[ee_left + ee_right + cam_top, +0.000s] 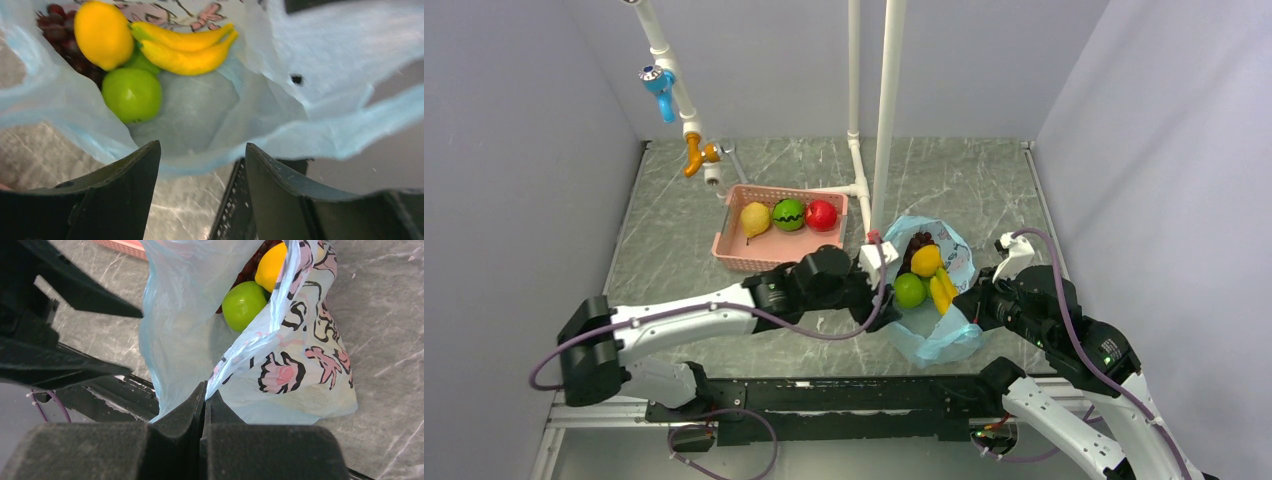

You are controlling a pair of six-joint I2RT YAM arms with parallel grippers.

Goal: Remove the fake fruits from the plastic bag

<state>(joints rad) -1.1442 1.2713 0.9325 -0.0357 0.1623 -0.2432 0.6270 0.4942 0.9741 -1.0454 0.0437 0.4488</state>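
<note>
Black left gripper (202, 150): spread wide, nothing between the fingers (125, 190); sits at the open mouth of the plastic bag (310, 75) and points into it; contact with the film not determinable.
Right gripper (204, 390): pressed together, pinching a fold of the bag's rim on the near right side; keeps that edge raised above the table (984, 190).
Plastic bag: lies on the table between the two grippers, near the right end of the basket (729, 250); mouth open upward; thin, crinkled, translucent light-blue film, printed with pink and black flower shapes on the outer face.
Bag contents: five fruits, clustered toward the far end.
Green apple (131, 94): round, glossy, closest to the left gripper; touches the lemon (102, 32).
Lemon: smooth, yellow-orange, slightly oval; rests against the grapes (60, 30).
Bananas (185, 47): two curved yellow pieces joined at a green stem, just beside the lemon.
Grapes: dark purple cluster, largely hidden behind the lemon.
Basket: pink lattice plastic, rectangular, shallow; sits left of the bag.
Basket contents: yellow pear (754, 218), striped green watermelon (788, 214) and red apple (821, 214), in a row from left to right, each touching or just beside the next.
Table: grey marble-pattern surface with pale veins.
</note>
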